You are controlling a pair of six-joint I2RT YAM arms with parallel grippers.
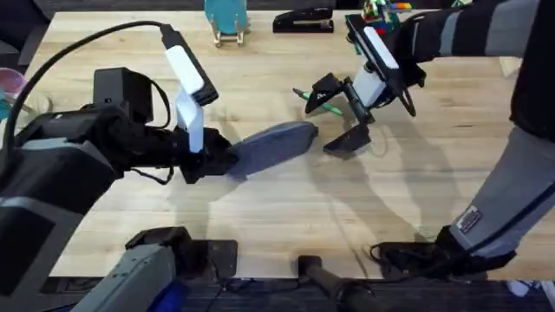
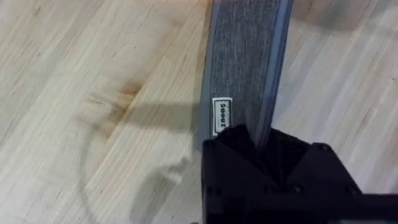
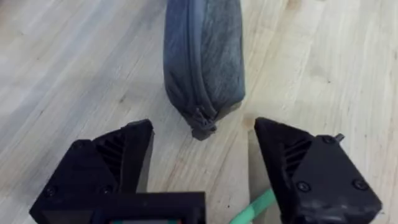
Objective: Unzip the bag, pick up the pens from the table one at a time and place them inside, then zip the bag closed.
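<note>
**Left pincer clamps the pouch end, right pincer spread at the zipper end**

Nearest the overhead camera, two arm bases sit at the near edge of the light wood-plank table (image 1: 286, 217). One oblong blue-grey fabric pouch, the bag (image 1: 270, 147), is held up off the table near the table's middle, its long axis running from near-left to far-right, zipper shut along its length. The left pincer (image 1: 211, 162) is clenched on the bag's near-left end; in the left wrist view the black fingers (image 2: 249, 146) pinch the fabric just beside a small white sewn label (image 2: 221, 116).

The right pincer (image 1: 340, 118) hangs just past the bag's far-right end with its two black fingers spread wide and grasping nothing; in the right wrist view the zipper end of the bag (image 3: 202, 59) lies between the fingers but apart from them. One bright light-green stick pen (image 1: 319, 104) lies on the table right beside that pincer, partly hidden by it. I count one pen only.

At the far edge stand one black stapler (image 1: 303, 19) and one teal stand on wooden feet (image 1: 227, 19).
</note>
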